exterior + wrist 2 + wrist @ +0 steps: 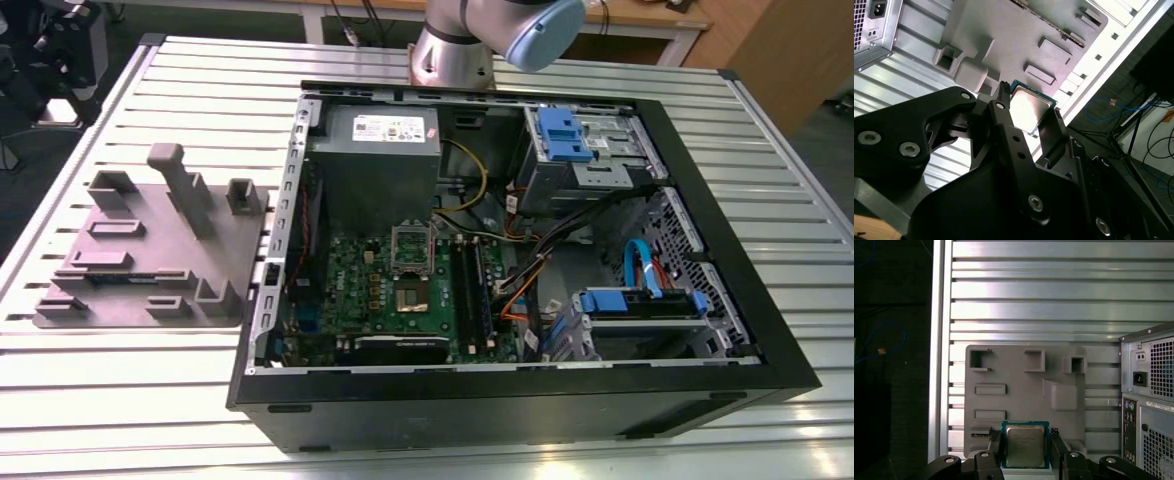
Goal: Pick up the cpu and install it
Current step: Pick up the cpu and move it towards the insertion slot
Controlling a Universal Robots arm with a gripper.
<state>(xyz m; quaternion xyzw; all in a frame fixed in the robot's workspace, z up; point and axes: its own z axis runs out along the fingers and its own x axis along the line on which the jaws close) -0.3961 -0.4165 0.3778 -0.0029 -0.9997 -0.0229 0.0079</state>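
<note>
Gripper (pixel 1026 438) is clamped on the cpu (pixel 1025 446), one finger on each side edge, with the metal top facing the wrist cameras. Looks like it's hanging above the grey tray (pixel 1019 370) on the slatted table (pixel 1029 290). The open computer case (pixel 534 385) sits just beside that tray, so the motherboard (pixel 350 270) is off toward the exterior view's right.

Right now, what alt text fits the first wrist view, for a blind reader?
The claw grips the cpu by two opposite edges, its silvery top facing the camera. Behind lie a grey tray on a slatted metal table and, beside it, a computer case.
</note>
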